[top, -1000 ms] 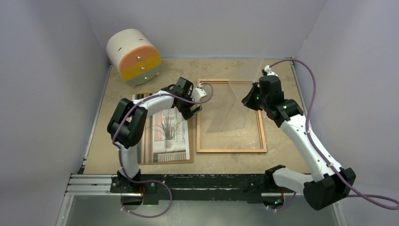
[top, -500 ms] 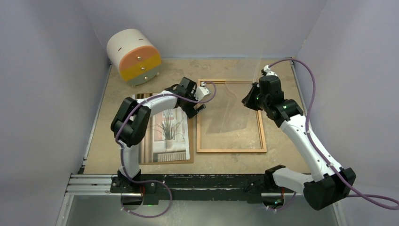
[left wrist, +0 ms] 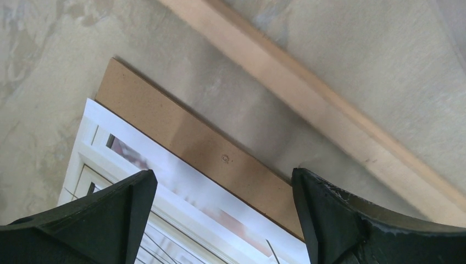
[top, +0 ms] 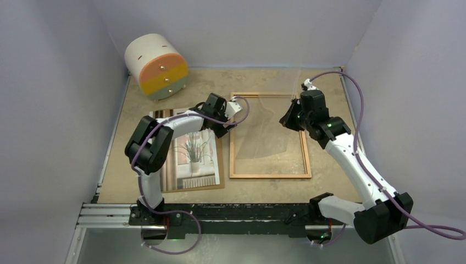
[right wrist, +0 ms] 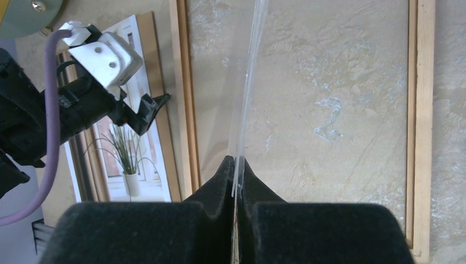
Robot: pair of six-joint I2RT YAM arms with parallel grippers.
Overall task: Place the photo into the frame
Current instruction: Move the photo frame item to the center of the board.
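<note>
The photo (top: 193,157) lies below the left fingers (left wrist: 99,220) (spread wide, empty); the right fingers (right wrist: 209,214) pinch the glass pane (right wrist: 250,82).

Colours and patterns noted on table (top: 132,110)
Table mottled beige, stone-like; frame (top: 269,176) orange-brown wood, glass pane (right wrist: 245,110) clear; photo (top: 193,155) shows green spiky plant, white pot, pale curtains, white border; backing board (left wrist: 187,132) plain brown; cylinder (top: 156,66) white with orange, yellow and green bands; arms (top: 351,159) white and black, cables (right wrist: 51,110) purple; fingers (left wrist: 82,220) black
</note>
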